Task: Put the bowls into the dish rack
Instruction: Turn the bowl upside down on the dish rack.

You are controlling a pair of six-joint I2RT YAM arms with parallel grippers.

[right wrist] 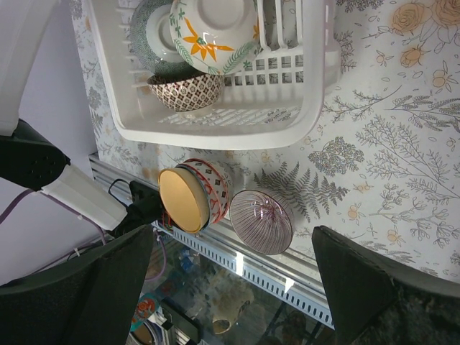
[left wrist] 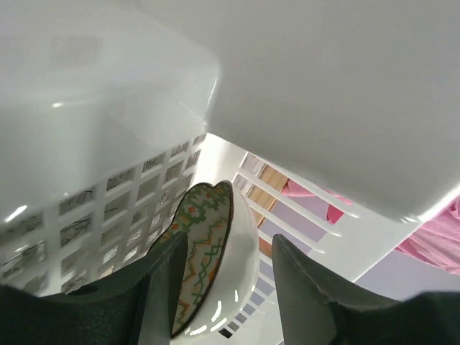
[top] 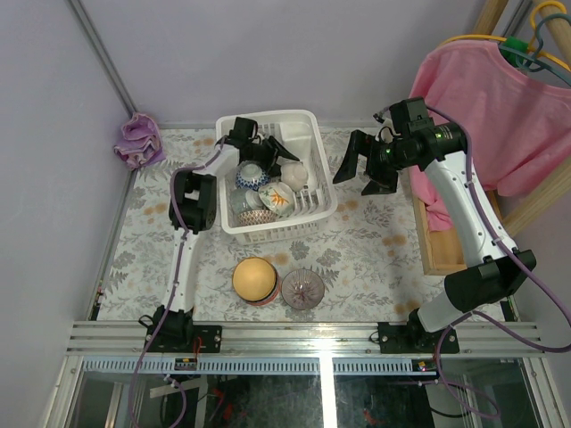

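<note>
Nearest the lens, caught the dark fingers (left wrist: 162, 287) of the left gripper (left wrist: 230, 248) standing apart on either side of a white bowl (left wrist: 215, 266) with a zigzag pattern inside, tipped on edge against the slotted wall of the white dish rack (left wrist: 108, 208). Saw a sliver of gap beside one finger, so read that claw as released, not clenched. From above, made out several bowls already in the rack, among them a blue-and-white bowl (top: 252, 176) and a flower-painted bowl (top: 277, 201). Found others not yet loaded on the floral tablecloth (top: 375, 250) near the arm bases, apart from the rack: a stack topped by a yellow-orange bowl (top: 254, 279) just beside a purple-striped bowl (top: 303, 288). Spotted the right gripper (top: 361, 176) hovering right of the rack, jaws wide, grasping nothing. Judged the step in hand as letting go of a bowl inside the rack. Called next for drawing the left arm up and out without knocking the tilted bowl, then for a reach toward a bowl on the table.
</note>
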